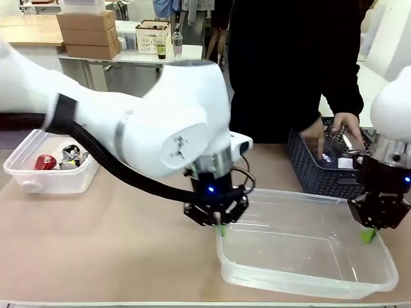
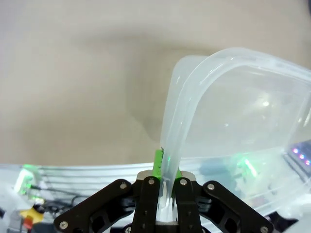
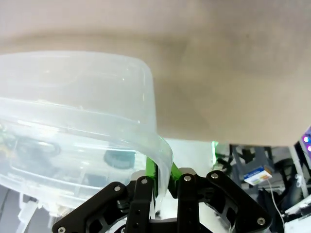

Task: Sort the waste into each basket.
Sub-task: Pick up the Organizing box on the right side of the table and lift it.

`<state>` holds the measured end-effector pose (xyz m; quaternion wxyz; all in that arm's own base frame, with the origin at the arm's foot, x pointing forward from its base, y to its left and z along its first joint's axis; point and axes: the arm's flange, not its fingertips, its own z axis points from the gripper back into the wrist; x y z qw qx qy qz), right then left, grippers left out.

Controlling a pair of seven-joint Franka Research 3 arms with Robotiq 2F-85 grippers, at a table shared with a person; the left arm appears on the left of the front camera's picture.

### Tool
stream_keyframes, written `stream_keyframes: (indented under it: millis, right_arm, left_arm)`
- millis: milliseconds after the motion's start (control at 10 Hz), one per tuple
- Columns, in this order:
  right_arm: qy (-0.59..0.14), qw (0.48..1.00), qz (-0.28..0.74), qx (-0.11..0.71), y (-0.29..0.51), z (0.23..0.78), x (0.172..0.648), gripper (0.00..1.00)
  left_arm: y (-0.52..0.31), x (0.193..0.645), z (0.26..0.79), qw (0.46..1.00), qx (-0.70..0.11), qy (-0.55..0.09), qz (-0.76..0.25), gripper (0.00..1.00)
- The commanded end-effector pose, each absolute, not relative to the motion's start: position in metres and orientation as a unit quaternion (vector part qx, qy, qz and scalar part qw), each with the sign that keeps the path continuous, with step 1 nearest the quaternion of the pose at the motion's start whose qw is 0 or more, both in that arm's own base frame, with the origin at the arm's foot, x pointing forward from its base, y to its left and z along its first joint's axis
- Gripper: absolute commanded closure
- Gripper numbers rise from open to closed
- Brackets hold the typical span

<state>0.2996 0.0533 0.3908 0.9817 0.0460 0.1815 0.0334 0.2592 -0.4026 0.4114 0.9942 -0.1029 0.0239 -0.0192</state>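
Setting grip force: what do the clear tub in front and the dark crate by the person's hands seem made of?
The clear tub is probably thin plastic, glossy and translucent; the table shows through its walls and light glints off them. The dark crate is likely rigid moulded plastic, matte, judging by its regular lattice of openings.

Counted 2 see-through colourless rect. plastic tubs: left tub (image 1: 38, 185), near tub (image 1: 302, 281). 1 dark lattice plastic crate (image 1: 307, 174). 1 crushed red metal can (image 1: 45, 162). Silvery crushed cans (image 1: 70, 154): no. was unclear. 2 black grippers w/ green pads: left gripper (image 1: 220, 228), right gripper (image 1: 368, 235).
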Motion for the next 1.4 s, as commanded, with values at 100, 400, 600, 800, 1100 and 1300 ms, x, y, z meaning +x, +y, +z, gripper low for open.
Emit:
stream_keyframes:
  millis: [100, 400, 600, 800, 1100, 1300]
  right_arm:
    - [0.195, 0.98, 0.014, 0.045, 0.096, 0.468, 0.35, 1.0]
    - [0.245, 0.967, 0.008, 0.071, 0.157, 0.489, 0.413, 1.0]
    - [0.255, 0.963, -0.005, 0.085, 0.194, 0.49, 0.441, 1.0]
    - [0.229, 0.969, -0.032, 0.087, 0.204, 0.484, 0.451, 1.0]
    - [0.223, 0.969, -0.006, 0.102, 0.22, 0.476, 0.456, 1.0]
    - [0.223, 0.969, -0.006, 0.102, 0.22, 0.476, 0.456, 1.0]
  left_arm:
    - [-0.306, 0.26, 0.461, 0.995, -0.088, 0.001, 0.054, 1.0]
    - [-0.238, 0.294, 0.476, 0.988, -0.1, -0.017, 0.119, 1.0]
    - [-0.212, 0.357, 0.487, 0.989, -0.09, -0.033, 0.116, 1.0]
    - [-0.207, 0.427, 0.476, 0.99, -0.1, 0.031, 0.09, 1.0]
    - [-0.216, 0.349, 0.485, 0.988, -0.118, -0.017, 0.098, 1.0]
    - [-0.216, 0.349, 0.485, 0.988, -0.118, -0.017, 0.098, 1.0]
